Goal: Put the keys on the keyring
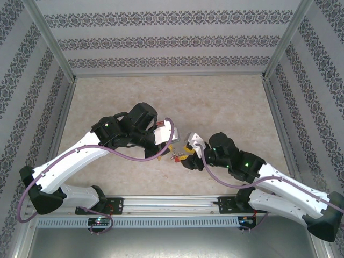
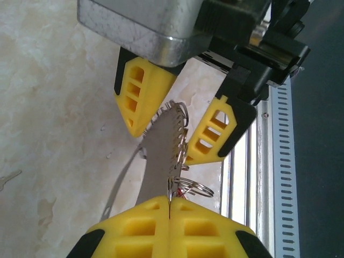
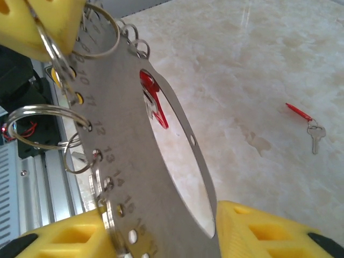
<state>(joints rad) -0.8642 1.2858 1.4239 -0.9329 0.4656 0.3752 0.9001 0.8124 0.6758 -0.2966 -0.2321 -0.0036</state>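
pose: both arms bent inward, meeting nose to nose over near-centre of desk (image 3: 258, 64) | left pincer (image 2: 169, 210): clamped on edge of keyring (image 3: 115, 161), held off desk | right pincer (image 3: 161, 223): partway apart astride keyring, grip cannot tell | red-tagged key (image 3: 315, 138): lying apart on desk | hidden: keyring's lower end cut off in right wrist view, mostly covered in top view

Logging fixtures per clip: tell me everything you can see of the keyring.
The keyring is a flat, curved band of dull grey metal, its outer edge punched with numbered holes; several wire split rings hang from these. A red tag lies against its inner edge. It is held off the table, its edge clamped in the shut left gripper, while the right gripper straddles the band; whether that one presses it is unclear.
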